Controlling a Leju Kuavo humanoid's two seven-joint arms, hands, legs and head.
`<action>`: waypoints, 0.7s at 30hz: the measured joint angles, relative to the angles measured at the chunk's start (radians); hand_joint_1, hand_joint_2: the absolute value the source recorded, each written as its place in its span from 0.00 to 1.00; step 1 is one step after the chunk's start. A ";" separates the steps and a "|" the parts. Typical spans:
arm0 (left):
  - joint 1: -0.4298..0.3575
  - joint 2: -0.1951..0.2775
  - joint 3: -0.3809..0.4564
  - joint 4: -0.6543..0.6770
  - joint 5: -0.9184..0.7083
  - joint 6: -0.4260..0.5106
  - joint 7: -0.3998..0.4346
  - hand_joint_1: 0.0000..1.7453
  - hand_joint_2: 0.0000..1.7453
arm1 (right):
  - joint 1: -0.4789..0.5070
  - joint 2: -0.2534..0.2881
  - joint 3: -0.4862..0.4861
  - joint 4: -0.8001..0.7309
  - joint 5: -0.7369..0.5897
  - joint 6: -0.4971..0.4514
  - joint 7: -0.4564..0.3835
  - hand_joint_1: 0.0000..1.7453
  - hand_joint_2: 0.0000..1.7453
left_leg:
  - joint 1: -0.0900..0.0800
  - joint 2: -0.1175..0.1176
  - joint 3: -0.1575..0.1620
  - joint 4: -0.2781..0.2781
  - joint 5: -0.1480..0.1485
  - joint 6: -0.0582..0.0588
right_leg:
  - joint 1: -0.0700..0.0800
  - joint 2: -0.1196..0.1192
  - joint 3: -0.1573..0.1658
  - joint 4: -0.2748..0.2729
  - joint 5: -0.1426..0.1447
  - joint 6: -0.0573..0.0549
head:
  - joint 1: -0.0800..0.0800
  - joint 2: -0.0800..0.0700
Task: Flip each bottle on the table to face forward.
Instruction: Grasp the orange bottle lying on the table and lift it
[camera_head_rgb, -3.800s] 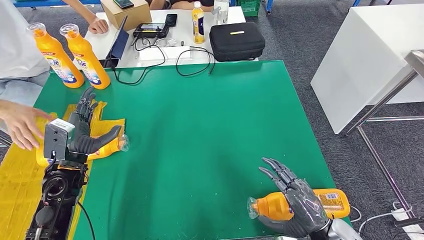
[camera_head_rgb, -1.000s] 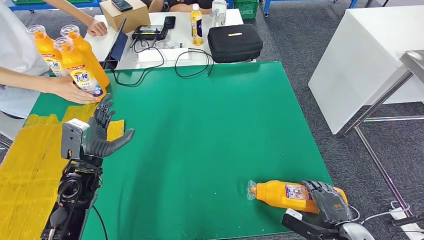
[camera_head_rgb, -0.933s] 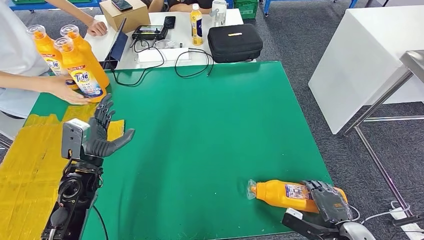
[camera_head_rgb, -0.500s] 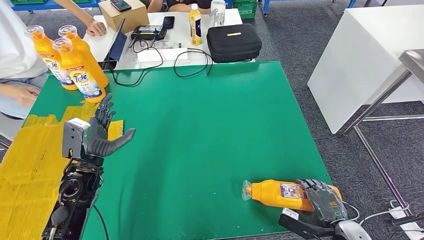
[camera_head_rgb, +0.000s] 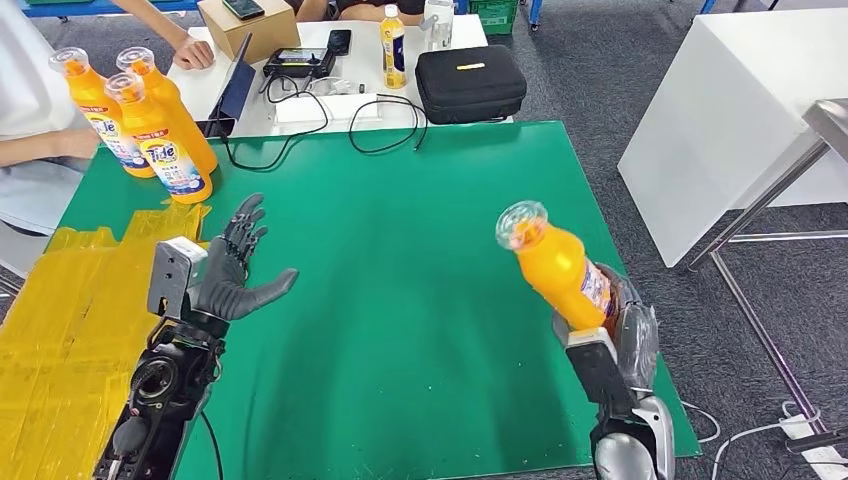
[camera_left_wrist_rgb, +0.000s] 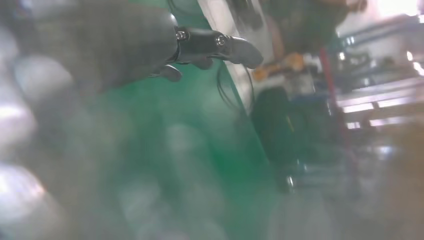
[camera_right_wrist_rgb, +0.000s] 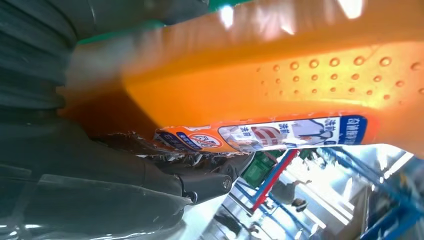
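R hand (camera_head_rgb: 630, 335) grips an orange plastic bottle (camera_head_rgb: 556, 264) by its lower body, held off the green mat (camera_head_rgb: 420, 250) at the near R edge, tilted w/ clear cap toward the table's middle. Bottle is smooth and glossy, w/ a patch of raised dots and a label strip in the R wrist view; its base is hidden by the dark fingers (camera_right_wrist_rgb: 200, 182). L hand (camera_head_rgb: 235, 275) is empty, fingers spread, thumb out, over the mat near the crinkled yellow tape (camera_head_rgb: 60, 330). L wrist view is too blurred for detail. Three upright orange bottles (camera_head_rgb: 150, 125) stand at the far L corner, beside a person's arm (camera_head_rgb: 60, 150). Beyond the mat: black case (camera_head_rgb: 472, 82), cables (camera_head_rgb: 385, 110), small drink bottle (camera_head_rgb: 396, 45), cardboard box (camera_head_rgb: 245, 22).
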 joint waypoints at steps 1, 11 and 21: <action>0.000 0.000 -0.010 -0.005 0.013 -0.015 0.003 0.00 1.00 | -0.012 0.018 -0.002 -0.001 -0.020 -0.002 -0.005 1.00 1.00 | 0.000 0.000 0.000 0.000 0.000 0.000 | 0.000 0.000 0.000 0.000 0.000 0.000 | 0.000 0.000; 0.004 0.002 -0.091 -0.069 0.149 -0.144 0.017 0.00 1.00 | -0.092 0.113 0.019 0.030 -0.190 0.129 -0.053 1.00 1.00 | 0.000 0.000 0.000 0.000 0.000 0.000 | 0.000 0.000 0.000 0.000 0.000 0.000 | 0.000 0.000; -0.012 0.002 -0.156 -0.075 0.199 -0.162 0.029 0.00 1.00 | -0.172 0.155 0.100 0.119 -0.258 0.236 -0.089 1.00 1.00 | 0.000 -0.001 -0.001 0.000 0.000 0.000 | 0.000 0.000 -0.001 0.000 0.000 0.000 | 0.000 0.000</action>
